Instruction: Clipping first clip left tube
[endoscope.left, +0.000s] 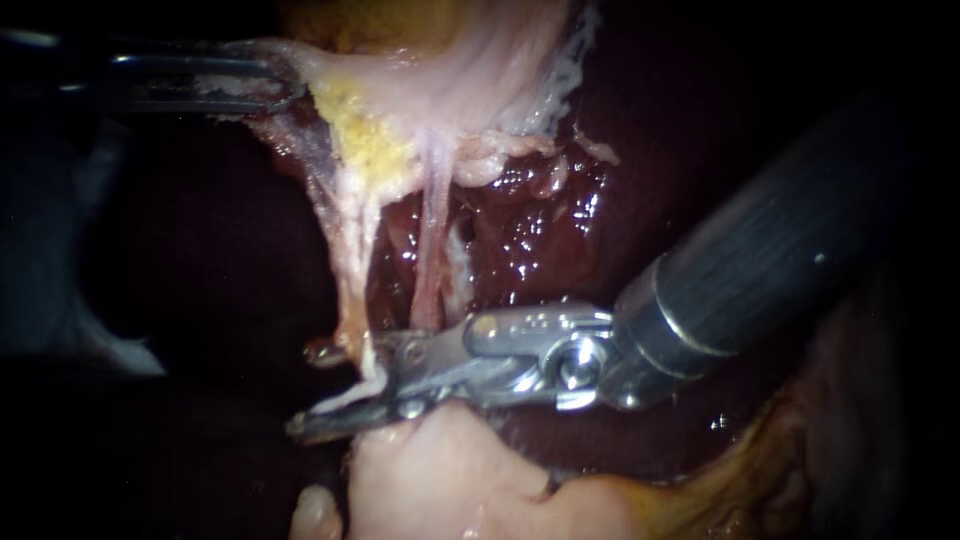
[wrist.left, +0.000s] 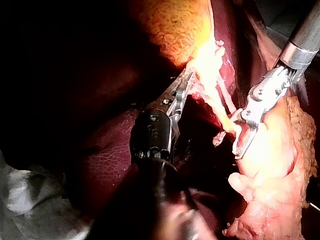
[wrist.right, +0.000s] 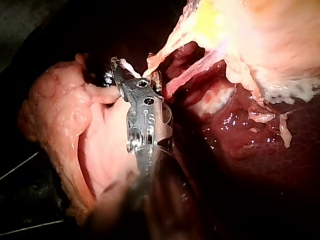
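Observation:
Two tubes hang from the pale gallbladder tissue (endoscope.left: 470, 70) over the dark liver (endoscope.left: 540, 220). The left tube (endoscope.left: 350, 270) is a whitish, ragged strand; the right tube (endoscope.left: 430, 250) is thin and pink. My right instrument (endoscope.left: 305, 390) reaches in from the right, its jaws open and straddling the lower end of the left tube. A gap shows between them. The same jaws (wrist.right: 132, 72) meet the pale strand (wrist.right: 160, 57) in the right wrist view. My left instrument (endoscope.left: 275, 85) is shut on the pale tissue at the upper left and holds it taut, as the left wrist view (wrist.left: 186, 80) also shows.
Yellow fat (endoscope.left: 365, 140) sits where the two tubes start. A pale pink fold of tissue (endoscope.left: 440, 480) lies right under the right instrument's jaws. The right instrument's thick dark shaft (endoscope.left: 780, 250) crosses the right side.

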